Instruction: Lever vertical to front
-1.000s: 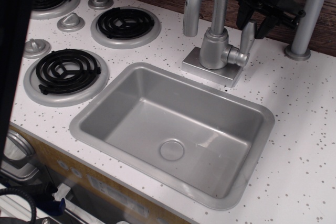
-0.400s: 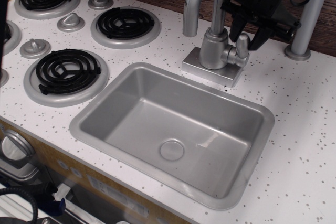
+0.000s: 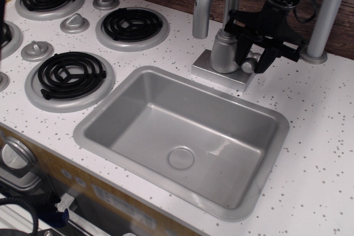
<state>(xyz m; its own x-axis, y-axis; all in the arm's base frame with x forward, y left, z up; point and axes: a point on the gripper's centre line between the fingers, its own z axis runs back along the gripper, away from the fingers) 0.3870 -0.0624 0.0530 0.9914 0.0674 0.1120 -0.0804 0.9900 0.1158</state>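
Observation:
The lever (image 3: pixel 250 63) sticks out on the right of the faucet's cylindrical body (image 3: pixel 223 52), at the back edge of the sink (image 3: pixel 91 132). Only its round stub and a short silver piece show; the paddle is mostly hidden by the gripper. My black gripper (image 3: pixel 253 58) hangs down from above and straddles the lever, with one finger (image 3: pixel 240 48) on its left and the other on its right. The jaws stand apart. I cannot tell whether a finger touches the paddle.
The tall curved spout (image 3: pixel 203 4) rises just left of the gripper. A grey upright post (image 3: pixel 326 15) stands close on the right. Three black coil burners (image 3: pixel 71 73) and cone-shaped knobs (image 3: pixel 74 22) lie at the left. A dark wood wall runs behind.
The gripper has come down and to the left from the back right, onto the lever. The paddle, upright and in full view before, now shows much lower and shorter between the fingers.

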